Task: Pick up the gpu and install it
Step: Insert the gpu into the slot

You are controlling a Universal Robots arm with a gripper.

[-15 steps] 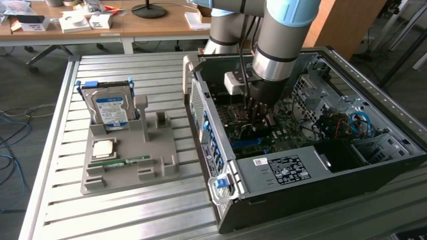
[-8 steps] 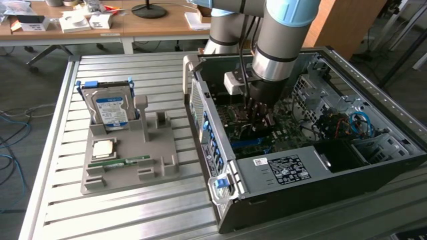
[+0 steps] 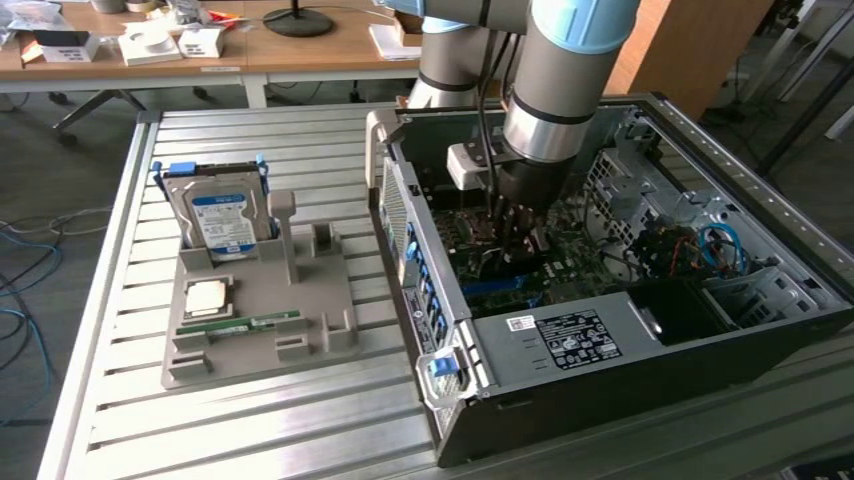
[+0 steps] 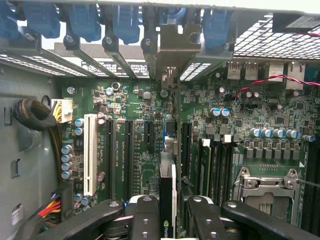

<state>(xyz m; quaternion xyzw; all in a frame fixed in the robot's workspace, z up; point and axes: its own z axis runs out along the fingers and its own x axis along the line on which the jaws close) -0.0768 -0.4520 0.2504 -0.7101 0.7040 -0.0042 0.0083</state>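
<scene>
Fingers (image 4: pixel 145 217) of the gripper (image 3: pixel 514 245) pinch the gpu (image 4: pixel 167 200) by its flat faces. The card stands edge-on over the motherboard (image 4: pixel 135 100), deep inside the open computer case (image 3: pixel 561 340). Its silver bracket (image 4: pixel 172 50) sits at the rear slot openings, among blue latches (image 4: pixel 125 22). This looks like the installing step, though I cannot tell if the card is seated. Finishing calls for the card edge square to its slot and straight pressure.
</scene>
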